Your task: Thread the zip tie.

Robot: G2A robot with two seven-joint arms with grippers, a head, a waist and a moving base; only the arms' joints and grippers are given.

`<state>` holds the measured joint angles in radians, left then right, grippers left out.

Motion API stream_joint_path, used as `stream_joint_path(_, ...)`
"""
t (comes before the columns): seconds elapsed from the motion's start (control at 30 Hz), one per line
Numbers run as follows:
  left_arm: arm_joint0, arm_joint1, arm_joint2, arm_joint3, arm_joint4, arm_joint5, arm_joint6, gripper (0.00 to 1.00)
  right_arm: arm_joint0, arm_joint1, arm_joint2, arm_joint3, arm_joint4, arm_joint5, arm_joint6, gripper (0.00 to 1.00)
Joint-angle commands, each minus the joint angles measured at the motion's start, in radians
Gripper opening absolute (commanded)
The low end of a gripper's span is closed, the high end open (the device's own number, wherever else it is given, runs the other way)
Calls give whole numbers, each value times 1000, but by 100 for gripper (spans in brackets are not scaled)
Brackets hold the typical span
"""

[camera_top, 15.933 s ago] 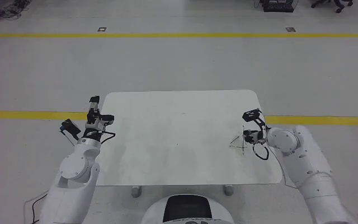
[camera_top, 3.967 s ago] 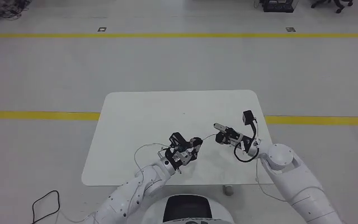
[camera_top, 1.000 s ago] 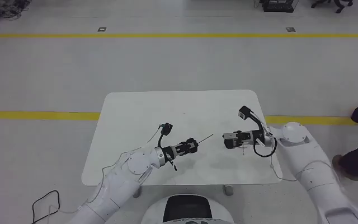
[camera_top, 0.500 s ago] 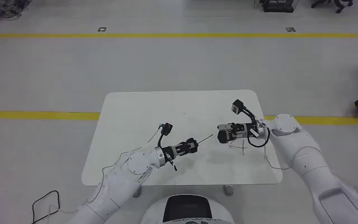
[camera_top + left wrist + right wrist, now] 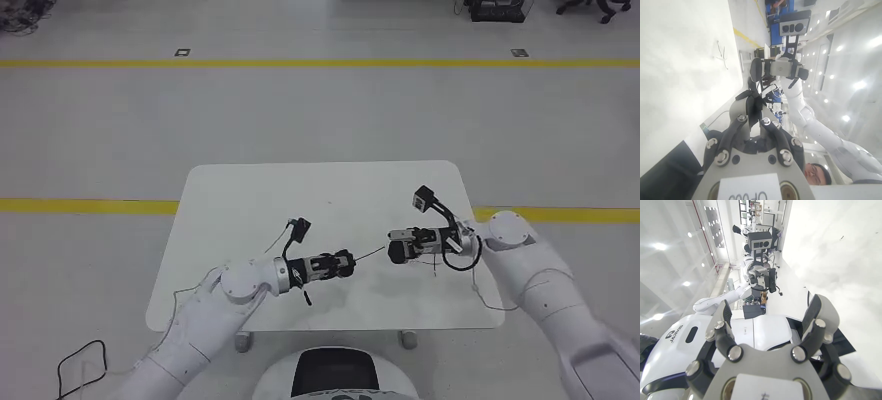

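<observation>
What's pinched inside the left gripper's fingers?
A thin zip tie sticks out of the left gripper, pointing toward the right gripper. The end pinched between the shut fingers is covered, so it cannot be seen.

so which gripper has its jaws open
The right gripper: its jaws stand wide apart, while the left gripper is shut on the zip tie.

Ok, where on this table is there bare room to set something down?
The far half of the table, from its far edge down to the grippers, is bare. It is crowded in the near middle, where the left gripper holds the zip tie toward the open right gripper, with loose ties beside it.
</observation>
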<state>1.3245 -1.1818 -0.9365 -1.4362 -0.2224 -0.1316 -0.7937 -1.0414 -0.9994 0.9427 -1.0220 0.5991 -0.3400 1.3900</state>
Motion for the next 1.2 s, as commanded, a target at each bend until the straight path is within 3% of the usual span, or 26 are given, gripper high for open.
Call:
stream_joint_path(0.0, -8, 3, -1, 7, -8, 7, -32, 0, -5, 8, -9, -9, 27, 0, 0, 100)
stream_joint_path(0.23, -31, 8, 9, 21, -33, -15, -90, 0, 13, 32, -69, -30, 66, 0, 0, 100)
stream_joint_path(0.4, -29, 16, -7, 22, -49, -40, -98, 0, 38, 44, -118, -50, 66, 0, 0, 100)
stream_joint_path(0.43, -28, 18, -10, 15, -43, -59, -97, 0, 38, 44, -118, -50, 66, 0, 0, 100)
stream_joint_path(0.77, -26, 18, -5, 14, -48, -57, -81, 0, 28, 43, -115, -56, 73, 0, -18, 100)
stream_joint_path(1.07, -28, 39, -33, 20, -99, -87, -220, 0, -7, 60, -74, -71, 95, 0, 0, 99)
stream_joint_path(1.1, -27, 41, -35, 20, -100, -89, -227, 0, -9, 63, -77, -76, 95, 0, 0, 76)
stream_joint_path(1.17, -24, 45, -36, 20, -105, -86, -232, 0, -10, 70, -87, -86, 89, 0, 0, 51)
